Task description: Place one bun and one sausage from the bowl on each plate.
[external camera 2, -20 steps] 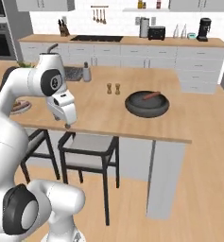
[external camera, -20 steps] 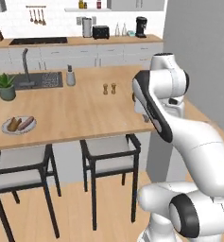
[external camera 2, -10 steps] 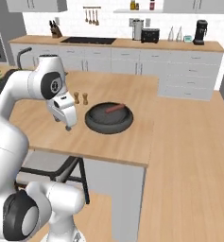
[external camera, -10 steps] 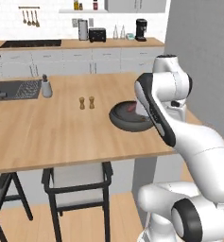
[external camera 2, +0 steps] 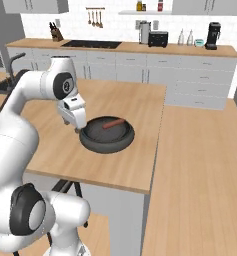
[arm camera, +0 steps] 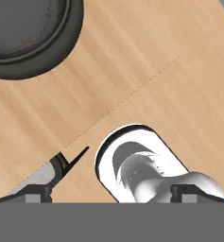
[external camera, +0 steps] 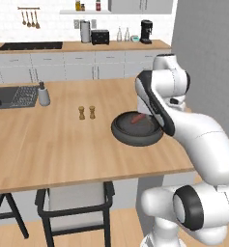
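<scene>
Along the back wall runs a pale run of cabinets under a wooden worktop, with a black hob (external camera: 24, 46) at the left, hanging utensils (external camera: 30, 17) above it, then a toaster (external camera: 100, 36) and a dark coffee machine (external camera: 146, 31) further right. In front stands the long wooden island counter (external camera: 48, 149). At its left end is a sink (external camera: 12, 96) with a grey soap bottle (external camera: 43, 94) beside it; near the middle stand two small wooden shakers (external camera: 86, 112), close together. Right of them sits the bowl (external camera: 136, 129), dark and thick-rimmed, with one reddish sausage (external camera: 138, 118) lying in it. The gripper (external camera 2: 75, 127) hangs just beside the bowl's rim, its fingers spread wide and holding nothing. A dark stool (external camera: 75, 205) is tucked under the counter's near edge.
</scene>
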